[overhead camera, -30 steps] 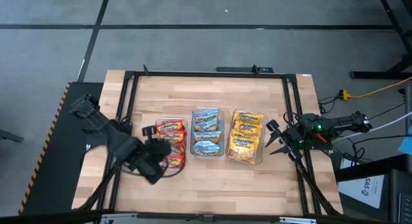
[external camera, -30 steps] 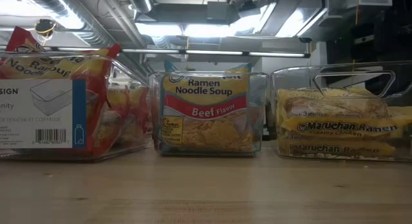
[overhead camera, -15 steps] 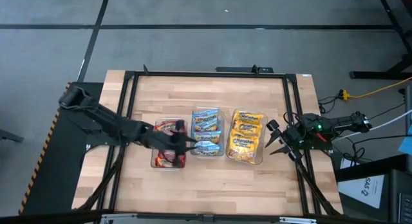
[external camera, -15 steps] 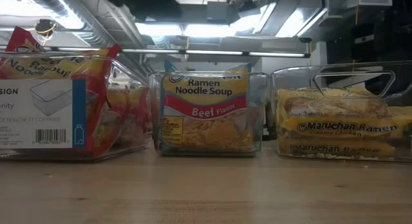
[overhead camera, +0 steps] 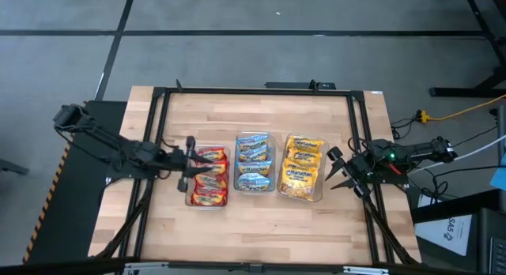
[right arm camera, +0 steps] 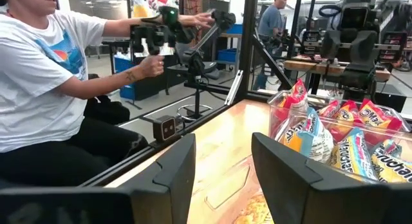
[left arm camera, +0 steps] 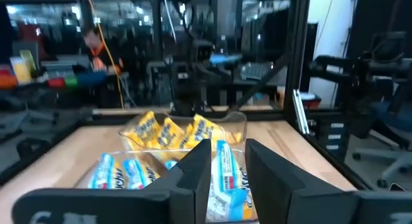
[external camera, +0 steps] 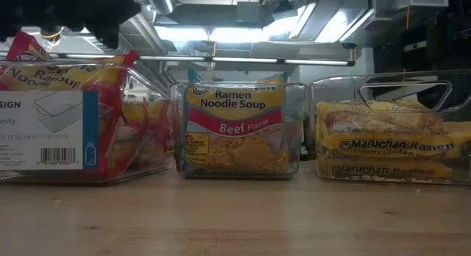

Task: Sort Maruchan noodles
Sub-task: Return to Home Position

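Evidently empty, the left jaws stand apart with nothing between them, hovering at the outer wall of the left clear rectangular plastic bin (overhead camera: 207, 206), where the red crinkly Maruchan noodle packets (overhead camera: 209, 177) lie stacked. The right jaws, likewise parted and empty, wait just beside the right clear bin (overhead camera: 304, 201) of yellow packets (overhead camera: 303, 169). Blue packets (overhead camera: 253, 163) fill the middle clear bin (overhead camera: 254, 135).

No packet shows loose on the counter, so the sorting looks done and only the retreat home is left. To do that well, the left arm (overhead camera: 126, 151) should probably stay clear of the bin wall while drawing back, with its jaws kept apart. A light bin could slide, or a packet corner could catch on a finger.

The pale wood-block counter (overhead camera: 253, 227) is ringed by a black metal frame (overhead camera: 253, 91) and stands on a grey floor (overhead camera: 237, 22). Beyond it, the right wrist view shows a seated person in a white T-shirt (right arm camera: 38, 69) gripping control handles. The low view shows strip lights (external camera: 221, 33) overhead.
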{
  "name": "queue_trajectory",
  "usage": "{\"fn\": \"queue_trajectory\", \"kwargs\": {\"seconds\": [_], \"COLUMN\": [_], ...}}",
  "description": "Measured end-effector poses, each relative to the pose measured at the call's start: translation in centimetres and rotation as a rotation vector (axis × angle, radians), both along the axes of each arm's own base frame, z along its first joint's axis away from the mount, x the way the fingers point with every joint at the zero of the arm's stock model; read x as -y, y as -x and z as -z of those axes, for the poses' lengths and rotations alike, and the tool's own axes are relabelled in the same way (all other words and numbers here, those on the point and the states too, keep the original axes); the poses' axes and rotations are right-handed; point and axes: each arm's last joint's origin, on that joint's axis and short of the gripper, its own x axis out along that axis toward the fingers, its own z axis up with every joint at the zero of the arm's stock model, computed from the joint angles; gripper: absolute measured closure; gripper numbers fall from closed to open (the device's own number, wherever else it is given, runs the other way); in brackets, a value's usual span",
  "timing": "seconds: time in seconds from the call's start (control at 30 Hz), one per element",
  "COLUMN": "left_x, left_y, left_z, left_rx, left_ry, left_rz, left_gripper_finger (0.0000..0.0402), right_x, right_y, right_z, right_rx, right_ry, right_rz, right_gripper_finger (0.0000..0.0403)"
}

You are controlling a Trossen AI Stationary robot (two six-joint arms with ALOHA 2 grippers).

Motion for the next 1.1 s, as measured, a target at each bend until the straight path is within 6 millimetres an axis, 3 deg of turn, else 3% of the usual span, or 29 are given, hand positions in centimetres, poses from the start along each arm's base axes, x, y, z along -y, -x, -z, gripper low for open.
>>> {"fn": "queue_trajectory", "kwargs": {"seconds": [0.33, 0.5, 0.87, 1.1], "left_x": [-2.0, -2.8, -4.2, -4.1], "left_y": [3.3, 4.1, 5.3, 5.5], "left_z": [2.3, 2.2, 3.9, 4.2], "left_rx": [0.124, 0.135, -0.022, -0.043], "left_ry": [0.012, 0.006, 0.055, -0.025], "left_rz": [-0.037, -0.066, -0.133, -0.035], "left_gripper_finger": [0.0312, 0.0312, 0.0312, 0.0312], "right_x": [0.0, 0.0, 0.0, 0.0], "right_y": [0.0, 0.0, 0.0, 0.0], "right_z": [0.0, 0.0, 0.0, 0.0], "right_rx": [0.0, 0.0, 0.0, 0.0], "right_ry": [0.0, 0.0, 0.0, 0.0], "right_rz": [0.0, 0.0, -0.001, 0.0], "right_gripper_finger": [0.0246, 0.0246, 0.0246, 0.0246]}}
